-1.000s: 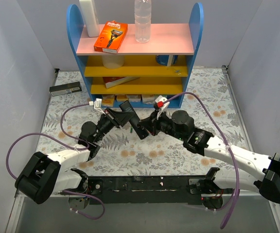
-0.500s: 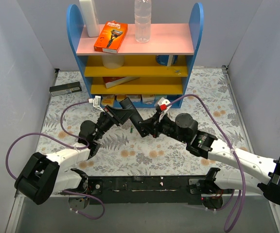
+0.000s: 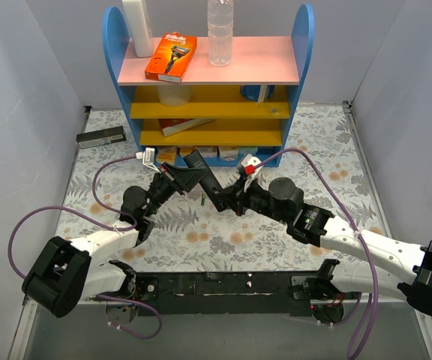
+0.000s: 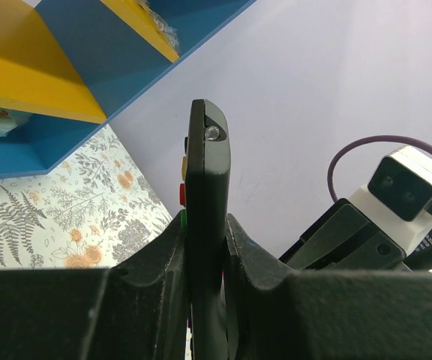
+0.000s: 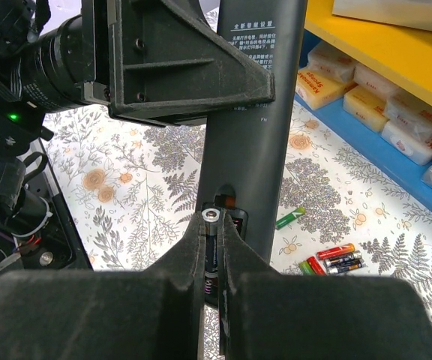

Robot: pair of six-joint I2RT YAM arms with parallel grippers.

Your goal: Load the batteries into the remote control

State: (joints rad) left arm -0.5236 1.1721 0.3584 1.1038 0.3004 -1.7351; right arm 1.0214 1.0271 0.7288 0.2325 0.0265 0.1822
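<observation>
My left gripper (image 3: 188,177) is shut on the slim black remote control (image 3: 205,180) and holds it tilted above the table. The left wrist view shows the remote (image 4: 205,172) edge-on between the jaws, with small coloured buttons on its left side. The right wrist view shows the remote's back (image 5: 257,112) with the battery bay (image 5: 227,214) open. My right gripper (image 5: 214,226) is shut on a dark battery (image 5: 211,217), its tip at the bay. Loose batteries lie on the cloth: a thin green one (image 5: 291,217) and a red, green and dark cluster (image 5: 336,259).
A blue shelf unit (image 3: 205,82) stands at the back, with an orange box (image 3: 171,56) and a clear bottle (image 3: 220,30) on top and small packets (image 5: 381,97) in its bottom bay. A dark flat box with a pale label (image 3: 100,137) lies at the far left.
My right wrist has shifted a little right and toward the near side, with the battery staying at the remote's back. The left gripper and the remote have barely moved.
</observation>
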